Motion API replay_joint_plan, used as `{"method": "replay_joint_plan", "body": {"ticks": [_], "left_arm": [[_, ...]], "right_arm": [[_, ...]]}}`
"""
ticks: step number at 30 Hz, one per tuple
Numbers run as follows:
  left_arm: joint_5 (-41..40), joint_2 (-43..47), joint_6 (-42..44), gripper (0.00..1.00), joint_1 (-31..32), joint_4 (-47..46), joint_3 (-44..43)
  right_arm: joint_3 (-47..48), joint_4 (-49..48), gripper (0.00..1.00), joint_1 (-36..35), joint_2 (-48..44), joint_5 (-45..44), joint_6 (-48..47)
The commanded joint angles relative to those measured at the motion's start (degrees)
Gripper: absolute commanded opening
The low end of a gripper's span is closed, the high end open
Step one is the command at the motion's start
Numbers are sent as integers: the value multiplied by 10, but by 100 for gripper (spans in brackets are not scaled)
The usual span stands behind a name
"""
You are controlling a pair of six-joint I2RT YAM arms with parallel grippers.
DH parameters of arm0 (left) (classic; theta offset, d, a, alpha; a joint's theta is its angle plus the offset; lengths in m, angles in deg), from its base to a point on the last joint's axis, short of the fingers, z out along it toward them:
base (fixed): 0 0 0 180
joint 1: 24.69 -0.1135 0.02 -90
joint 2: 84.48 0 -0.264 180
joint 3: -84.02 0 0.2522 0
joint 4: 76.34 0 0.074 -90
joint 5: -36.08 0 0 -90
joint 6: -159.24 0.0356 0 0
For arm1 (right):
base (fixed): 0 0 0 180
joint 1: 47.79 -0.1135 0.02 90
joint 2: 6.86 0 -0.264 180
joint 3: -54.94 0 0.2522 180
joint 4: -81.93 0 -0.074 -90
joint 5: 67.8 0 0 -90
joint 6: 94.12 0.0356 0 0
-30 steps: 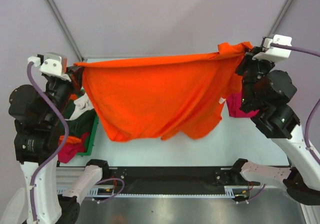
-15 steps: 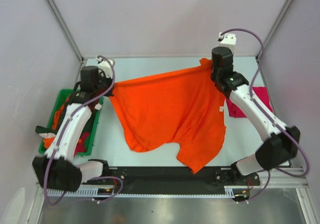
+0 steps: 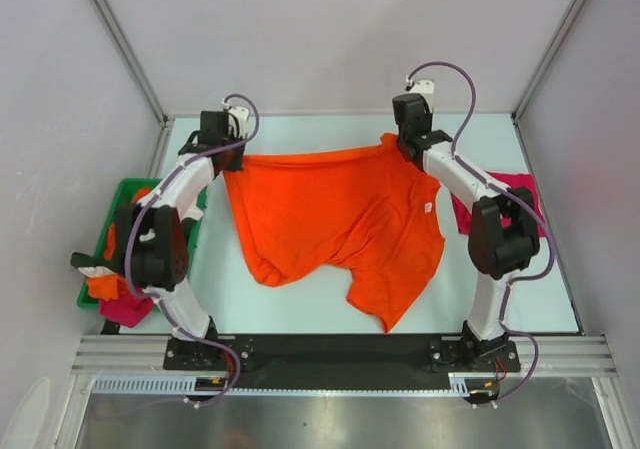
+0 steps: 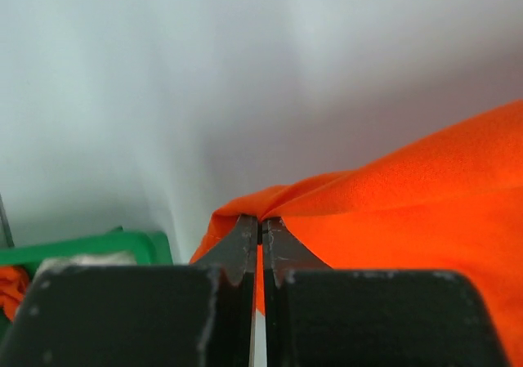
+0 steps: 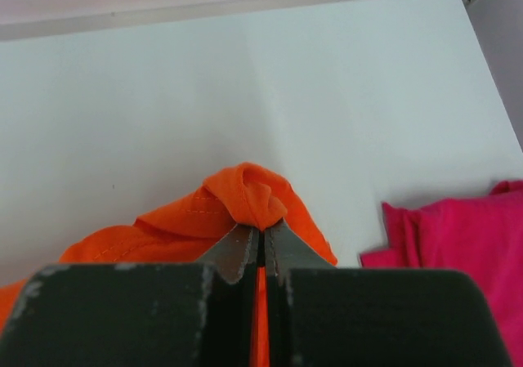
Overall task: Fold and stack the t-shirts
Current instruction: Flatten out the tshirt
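Observation:
A bright orange t-shirt (image 3: 330, 219) lies spread over the middle of the table, its far edge stretched between the two arms. My left gripper (image 3: 229, 161) is shut on the shirt's far left corner (image 4: 245, 208). My right gripper (image 3: 403, 145) is shut on the far right corner, where the cloth bunches above the jaws (image 5: 249, 195). The near part of the shirt trails in wrinkles toward the front. A folded magenta-red t-shirt (image 3: 495, 201) lies at the right, partly hidden behind the right arm; it also shows in the right wrist view (image 5: 466, 236).
A green plastic bin (image 3: 100, 239) stands at the left edge of the table with more t-shirts in it, orange and magenta ones hanging over its near end (image 3: 118, 294). The enclosure's back wall is close behind both grippers.
Both arms have swung down and away from the camera toward the back of the table, carrying the orange shirt from hanging in the air to lying spread on the table.

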Motion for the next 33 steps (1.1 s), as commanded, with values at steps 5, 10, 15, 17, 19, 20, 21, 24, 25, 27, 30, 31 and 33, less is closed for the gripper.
{"method": "replay_joint_plan", "body": {"ticks": [5,10,15,17,19,20,21,24,25,27,30,31,33], "left_arm": [[-42,-150,-5,0,-4,-2,-215],[-49,-266,-15,6,-4,57,-352],[-45,-320,-23,51,-3,83,-437],[-48,-324,-29,71,-3,79,-451],[-53,-317,-36,87,-4,76,-455],[-56,-310,-40,89,-4,74,-454],[-51,-289,-41,91,-3,74,-451],[-46,-216,-42,92,-3,68,-400],[-44,-194,-43,92,-3,66,-353],[-26,-110,-49,91,-3,55,-290],[0,-25,-57,90,0,36,-146],[5,21,-57,89,5,37,-86],[21,59,-55,86,11,39,-33]], "right_arm": [[170,-14,0,30,130,6,8],[260,2,0,54,203,25,29],[308,2,22,68,254,42,48],[311,-6,44,70,258,41,48],[312,-5,72,69,251,41,52],[309,-2,78,68,243,40,53],[300,-2,90,66,223,37,52],[257,-4,100,52,177,26,43],[238,-6,100,48,134,29,43],[171,-10,100,21,88,23,39],[94,-9,100,-27,4,19,43],[55,-3,100,-38,-27,16,46],[26,26,97,-67,-50,12,66]]}}
